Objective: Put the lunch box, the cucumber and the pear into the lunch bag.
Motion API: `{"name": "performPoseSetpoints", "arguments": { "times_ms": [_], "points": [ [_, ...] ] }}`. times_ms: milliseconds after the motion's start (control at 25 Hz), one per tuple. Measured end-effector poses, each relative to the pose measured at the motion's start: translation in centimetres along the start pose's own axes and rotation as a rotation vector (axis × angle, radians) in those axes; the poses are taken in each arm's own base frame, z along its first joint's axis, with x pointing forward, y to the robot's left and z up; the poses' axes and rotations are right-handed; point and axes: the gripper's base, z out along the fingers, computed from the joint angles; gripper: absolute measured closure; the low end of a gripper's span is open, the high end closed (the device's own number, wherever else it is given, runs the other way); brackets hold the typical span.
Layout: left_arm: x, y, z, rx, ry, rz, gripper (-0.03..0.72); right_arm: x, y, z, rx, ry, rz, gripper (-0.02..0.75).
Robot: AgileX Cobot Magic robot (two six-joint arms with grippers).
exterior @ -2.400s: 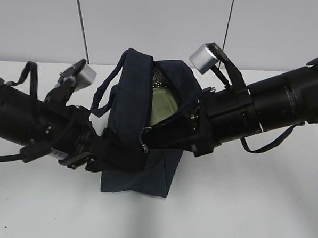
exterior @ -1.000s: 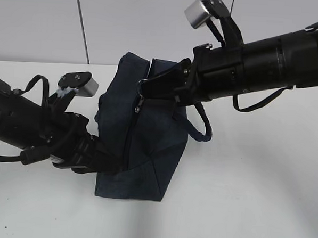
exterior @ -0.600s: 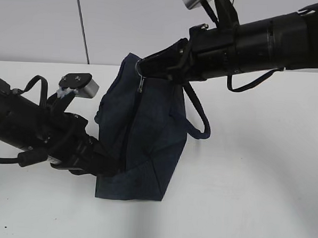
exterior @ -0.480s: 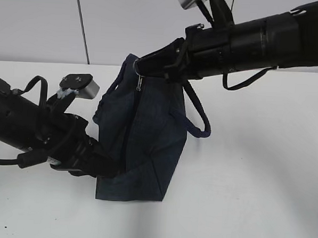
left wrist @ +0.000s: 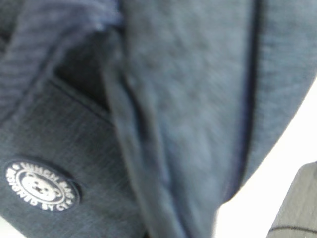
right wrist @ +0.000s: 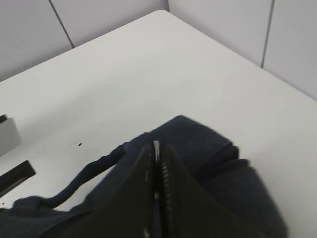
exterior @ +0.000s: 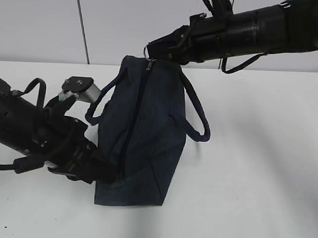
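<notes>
The dark navy lunch bag (exterior: 147, 139) stands on the white table with its zipper drawn together along the whole top. My right gripper (exterior: 150, 50) is shut on the silver ring pull (exterior: 149, 62) at the bag's far upper end. In the right wrist view the fingers (right wrist: 141, 173) pinch the thin ring (right wrist: 156, 148) above the zipper teeth. My left gripper (exterior: 105, 172) is shut on the bag's fabric at its lower left edge. The left wrist view is filled by navy fabric (left wrist: 198, 124) and a round badge (left wrist: 42, 186). The lunch box, cucumber and pear are hidden.
Two looped handles hang loose, one on the right (exterior: 197, 110) and one on the left (exterior: 100, 100). Bare white table (exterior: 252, 172) lies right of the bag, with a grey wall behind. A grey block (right wrist: 7, 134) sits at the left edge of the right wrist view.
My right gripper has risen and drawn the ring pull toward the bag's far end, closing the opening and pulling the top taut. The left arm has held the lower edge almost still.
</notes>
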Motion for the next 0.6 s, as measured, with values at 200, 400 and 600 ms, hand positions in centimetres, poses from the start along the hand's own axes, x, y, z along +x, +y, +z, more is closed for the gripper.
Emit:
{"name": "performPoseSetpoints", "arguments": {
  "times_ms": [200,400,600],
  "points": [
    [0.3,-0.2,0.0,0.025,0.031,0.022,0.684,-0.4,-3.4,0.0,0.066,-0.035,0.035,0.732],
    [0.3,-0.2,0.0,0.026,0.032,0.022,0.684,0.2,-5.5,1.2,0.042,-0.044,0.091,0.732],
    [0.3,-0.3,0.0,0.029,0.032,-0.016,0.684,0.5,-6.1,1.3,0.017,-0.045,0.132,0.732]
  ]
}}
